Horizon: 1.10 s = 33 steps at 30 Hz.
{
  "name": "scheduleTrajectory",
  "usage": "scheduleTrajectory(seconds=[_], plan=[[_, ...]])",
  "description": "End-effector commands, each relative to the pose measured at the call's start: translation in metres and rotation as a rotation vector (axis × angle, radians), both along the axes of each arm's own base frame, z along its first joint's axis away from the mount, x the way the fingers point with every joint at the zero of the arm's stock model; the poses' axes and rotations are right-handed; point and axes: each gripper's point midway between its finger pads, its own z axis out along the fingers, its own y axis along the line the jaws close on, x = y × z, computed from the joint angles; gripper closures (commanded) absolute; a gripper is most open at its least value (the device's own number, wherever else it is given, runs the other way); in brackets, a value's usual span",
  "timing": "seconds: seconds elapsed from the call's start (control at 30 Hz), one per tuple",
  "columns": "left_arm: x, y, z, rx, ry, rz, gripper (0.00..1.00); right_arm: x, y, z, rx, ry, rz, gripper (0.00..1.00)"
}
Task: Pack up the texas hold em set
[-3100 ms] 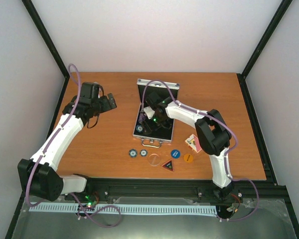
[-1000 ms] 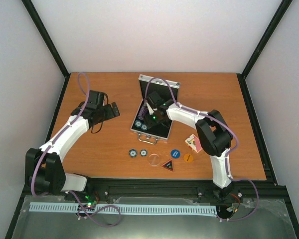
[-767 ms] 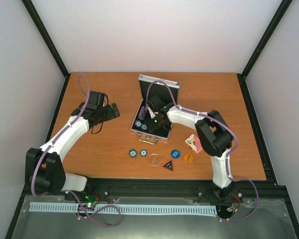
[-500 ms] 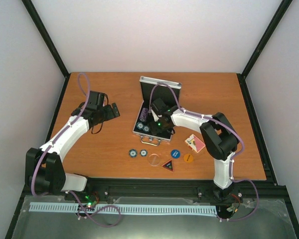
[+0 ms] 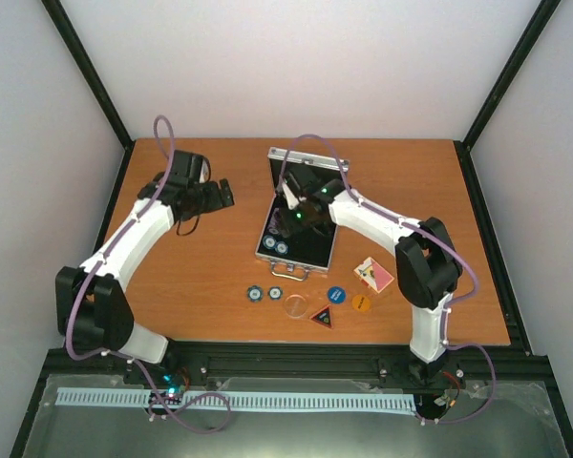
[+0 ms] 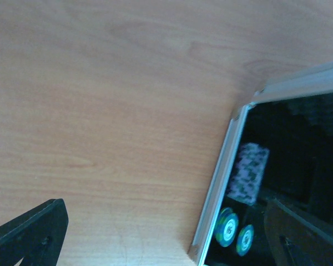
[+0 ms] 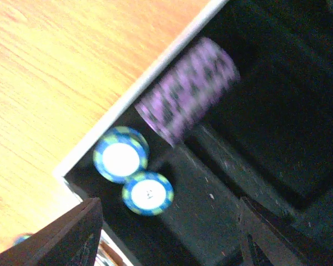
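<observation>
The silver case (image 5: pixel 310 248) lies open in the middle of the table (image 5: pixel 191 277), with its lid (image 5: pixel 307 158) standing up at the far end. A purple chip stack (image 7: pixel 186 91) lies on its side in the black lining, by the left wall. Two blue chips (image 7: pixel 120 155) lie flat just beside it, in the near corner.

The right gripper (image 7: pixel 166 238) hangs over the case with its fingers apart and nothing between them. The left gripper (image 5: pixel 220 194) is wide open too, over bare wood to the left of the case.

More loose chips (image 5: pixel 255 293), some round buttons (image 5: pixel 336 295), the triangular button (image 5: pixel 323 316) and the card deck (image 5: pixel 374 275) lie on the table in front of the case.

The chips are probably light, hard and slippery. A flat one is best pinched by its edges. A stack may fall apart, so squeeze it from both ends. The card deck looks like a stiff little box, though it is too small to tell, and should be held by its long sides.

Half a second ago the right gripper was lower, nearer the middle of the case. Now it has pulled back toward the lid. The left arm has moved a bit farther away.
</observation>
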Motion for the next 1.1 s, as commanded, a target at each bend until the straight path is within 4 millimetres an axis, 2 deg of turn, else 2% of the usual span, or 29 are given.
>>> scheduleTrajectory(seconds=[0.0,0.2,0.3,0.47,0.57,0.73,0.9,1.07], plan=[[0.008,-0.004,0.028,0.038,0.031,-0.07,0.0,0.001,0.015,0.016,0.058,0.094,0.024,0.32],[0.006,-0.006,0.04,0.018,0.089,-0.07,0.0,0.002,0.02,0.042,0.064,0.155,0.12,0.32],[0.004,-0.003,0.052,0.03,0.096,-0.071,0.0,0.001,0.02,0.034,0.051,0.194,0.129,0.32],[0.018,0.001,0.072,0.067,0.067,-0.087,0.0,0.004,0.02,0.024,0.031,0.249,0.139,0.32],[0.03,-0.004,0.072,0.062,0.078,-0.109,0.0,0.002,0.02,0.02,0.042,0.266,0.142,0.32],[0.042,-0.007,0.059,0.062,0.1,-0.118,0.0,-0.009,0.01,-0.001,0.011,0.318,0.12,0.33],[0.052,-0.01,0.059,0.062,0.111,-0.127,0.0,-0.013,0.01,-0.011,0.006,0.351,0.123,0.33],[0.054,-0.017,0.042,0.018,0.161,-0.115,0.0,-0.016,0.003,-0.02,-0.021,0.383,0.117,0.33]])
